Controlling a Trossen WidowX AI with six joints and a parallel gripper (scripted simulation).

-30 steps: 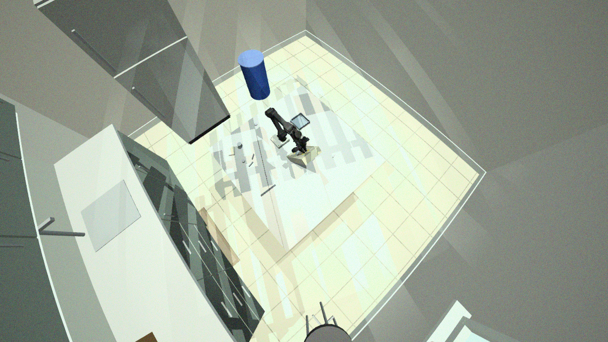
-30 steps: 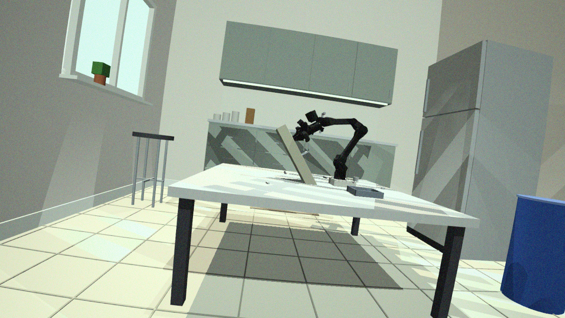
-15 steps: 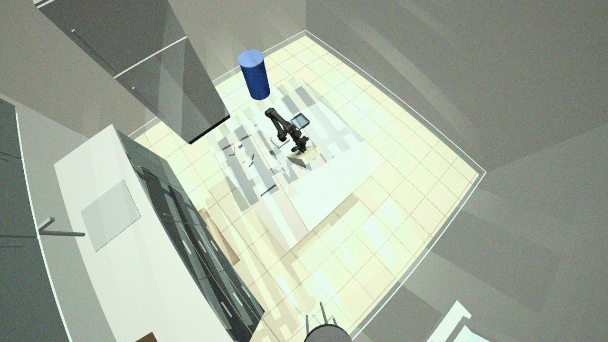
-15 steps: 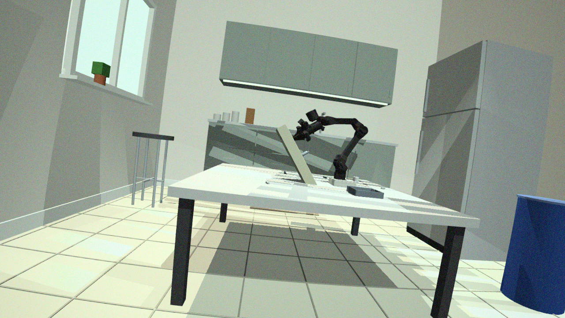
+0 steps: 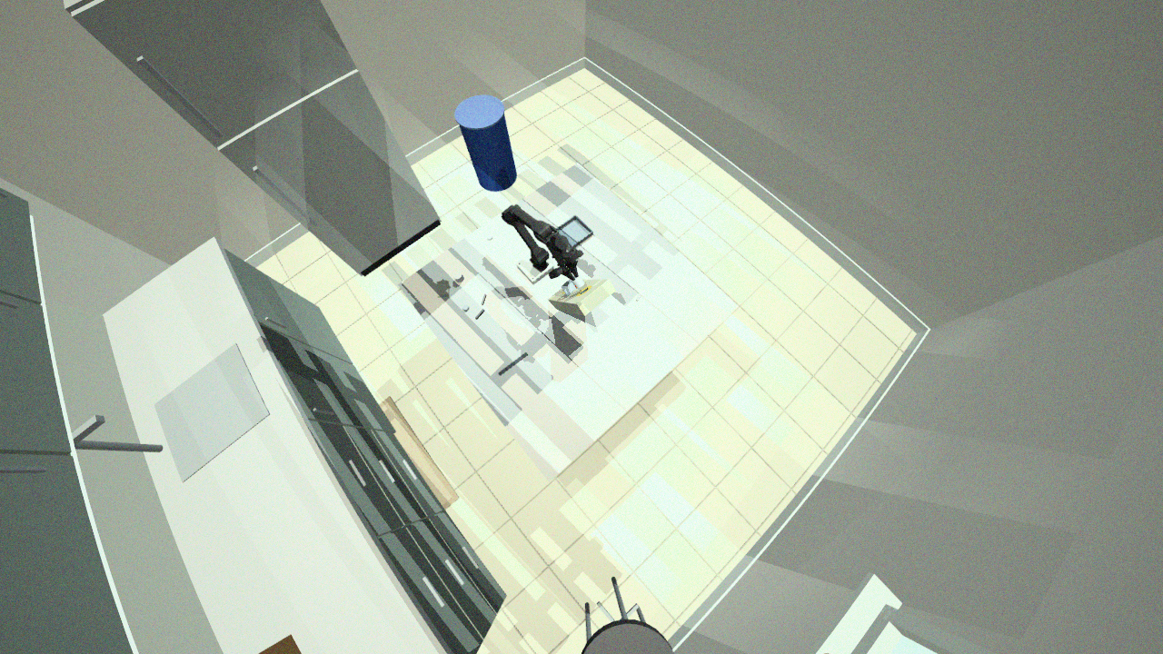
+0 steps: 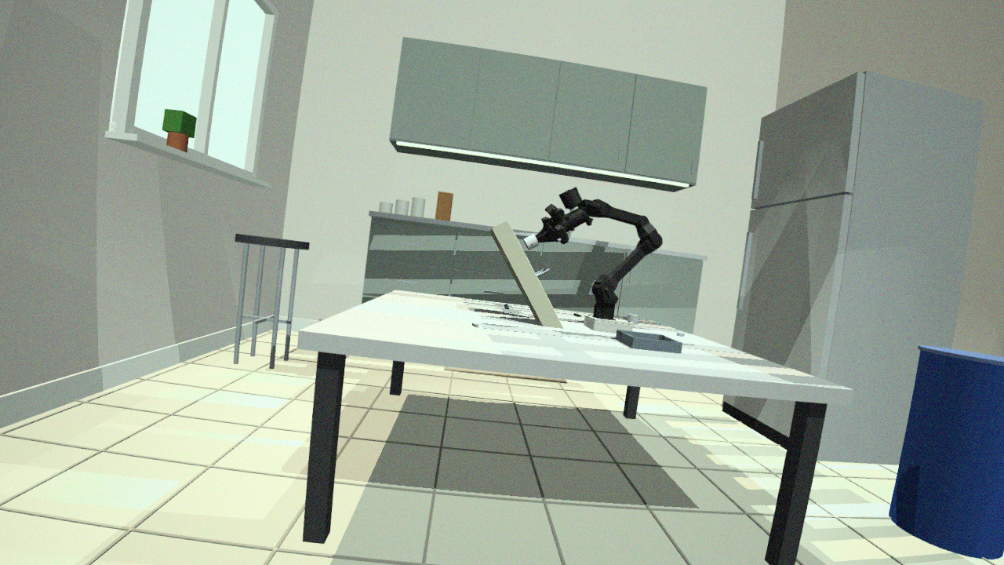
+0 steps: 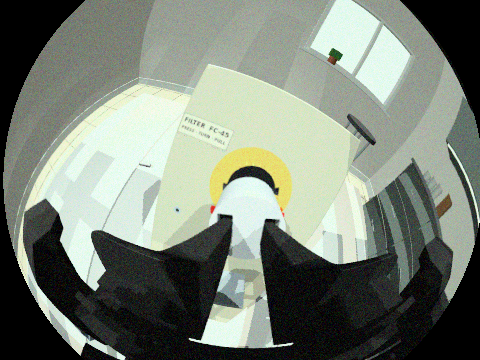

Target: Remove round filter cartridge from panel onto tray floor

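The white round filter cartridge [image 7: 247, 200] [image 6: 531, 242] is out of the panel's hole and stands off the panel face. The pale service panel [image 7: 260, 115] [image 6: 526, 274] [image 5: 597, 304] leans on the table, with a yellow ring [image 7: 280, 165] around its dark round opening. My gripper [image 7: 247, 224] [image 6: 539, 238] is shut on the cartridge, with its fingertips in the two slots on the cartridge's face. The grey square tray [image 6: 649, 343] [image 5: 585, 238] lies on the table beside the arm's base. The cartridge's far end is hidden in the wrist view.
The arm's base [image 6: 605, 322] stands on the table between the panel and the fridge side. Small loose items, with a dark bar [image 5: 511, 363] among them, lie on the table on the other side from the tray. A blue barrel [image 5: 488, 146] [image 6: 947, 450] stands on the floor beyond the table.
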